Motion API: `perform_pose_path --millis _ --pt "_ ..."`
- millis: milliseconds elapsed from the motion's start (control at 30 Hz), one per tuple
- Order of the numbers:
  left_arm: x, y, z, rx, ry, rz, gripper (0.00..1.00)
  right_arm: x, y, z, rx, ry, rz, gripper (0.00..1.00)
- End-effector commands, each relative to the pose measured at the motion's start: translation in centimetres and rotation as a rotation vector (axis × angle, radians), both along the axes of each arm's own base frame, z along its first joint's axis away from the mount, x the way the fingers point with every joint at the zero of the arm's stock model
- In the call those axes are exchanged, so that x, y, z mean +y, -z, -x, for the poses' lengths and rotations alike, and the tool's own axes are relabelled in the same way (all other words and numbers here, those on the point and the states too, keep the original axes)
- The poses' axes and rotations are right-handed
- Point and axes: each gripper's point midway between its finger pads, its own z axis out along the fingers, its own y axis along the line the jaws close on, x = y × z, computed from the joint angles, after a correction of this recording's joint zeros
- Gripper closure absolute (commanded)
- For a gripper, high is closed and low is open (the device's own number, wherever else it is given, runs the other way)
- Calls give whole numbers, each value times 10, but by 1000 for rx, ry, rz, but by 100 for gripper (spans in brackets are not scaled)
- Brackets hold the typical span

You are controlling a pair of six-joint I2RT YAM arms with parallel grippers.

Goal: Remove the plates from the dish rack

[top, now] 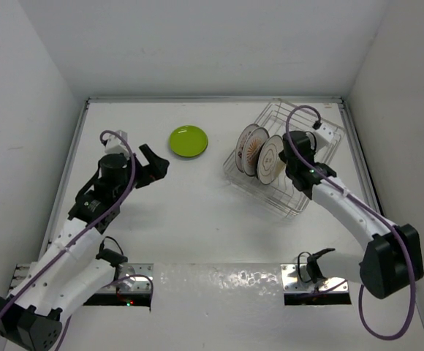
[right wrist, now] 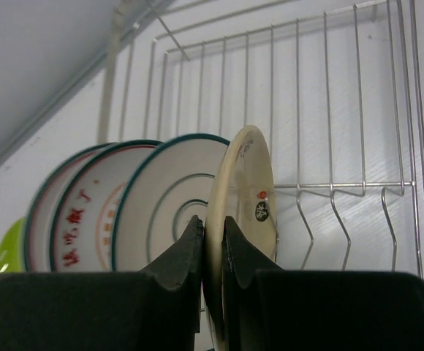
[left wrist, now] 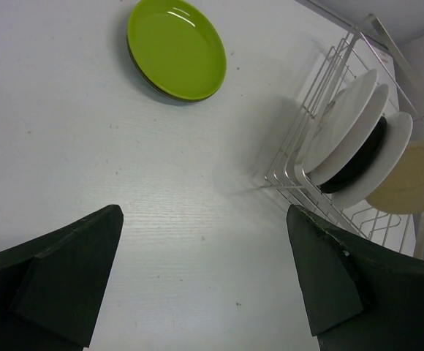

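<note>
The dish rack (top: 269, 196) stands at the right of the table with plates upright in it. My right gripper (right wrist: 212, 223) is shut on the rim of the tan plate (right wrist: 247, 183), which stands on edge in the rack (right wrist: 343, 110). Next to it stand white plates: one teal-rimmed (right wrist: 161, 212) and one with orange-red marks (right wrist: 77, 223). A lime green plate (top: 188, 140) lies flat on the table, a dark rim showing under it (left wrist: 177, 47). My left gripper (left wrist: 203, 212) hovers open over bare table, left of the rack (left wrist: 307, 172).
The left wrist view shows the rack's white plates (left wrist: 343, 121), a black plate (left wrist: 364, 155) and the tan plate (left wrist: 411, 184) from behind. White walls enclose the table on three sides. The rack sits close to the right wall.
</note>
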Motion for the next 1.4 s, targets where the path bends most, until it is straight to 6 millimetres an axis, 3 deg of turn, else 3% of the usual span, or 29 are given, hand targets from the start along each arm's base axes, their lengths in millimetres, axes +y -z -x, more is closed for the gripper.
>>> perform_pose_path --millis 0,67,133,167,233,267,333,367,400,433,567,633,733,767,933,1133,1167,1200,1267,1300,1333,1367 --pt "-2 -22 2 -57 14 40 8 -10 -73 -3 -152 10 20 100" --pt "-5 -32 6 -73 25 76 8 -6 -100 1 -189 -70 66 100" --pt "-7 -45 10 -102 26 120 8 12 -118 0 -211 -210 94 100" --pt "-9 -49 12 -110 35 140 8 19 -140 0 -230 -282 163 100" --pt "-11 -59 17 -134 41 188 6 39 -147 5 -189 -462 244 100" --pt "-14 -63 20 -140 54 212 6 48 -161 8 -202 -581 355 100" --pt "-17 -72 26 -153 61 266 5 76 -158 25 -183 -811 451 100" --pt "-23 -77 31 -157 98 300 5 99 -164 39 -203 -956 587 100" --pt "-26 -81 33 -160 109 326 5 111 -153 56 -160 -1071 655 100" --pt "-28 -89 37 -171 119 367 5 146 -147 83 -181 -1255 695 100" --pt "-39 -106 52 -191 192 456 5 193 -118 146 -247 -1640 947 100" --pt "-39 -107 56 -186 188 480 4 215 -113 165 -312 -1725 982 100" --pt "-44 -101 57 -166 205 511 4 241 -111 174 -398 -1757 1086 100" --pt "-46 -94 57 -150 215 514 5 246 -116 169 -425 -1708 1133 100" --pt "-64 -77 53 -87 290 534 9 288 -117 192 -622 -1757 1169 100" --pt "-73 -60 48 -41 321 541 25 319 -116 195 -721 -1675 1239 100" --pt "-74 -56 48 -32 324 537 26 325 -126 196 -779 -1630 1230 100" --pt "-76 -52 47 -18 331 529 34 329 -119 200 -786 -1625 1256 100" --pt "-77 -44 45 1 331 517 44 335 -125 201 -836 -1582 1254 100" --pt "-78 -44 44 0 335 517 61 339 -121 203 -837 -1584 1261 100" --pt "-77 -42 42 3 327 513 84 340 -120 202 -834 -1576 1260 100" --pt "-77 -40 40 1 322 506 92 341 -118 201 -824 -1571 1254 100"
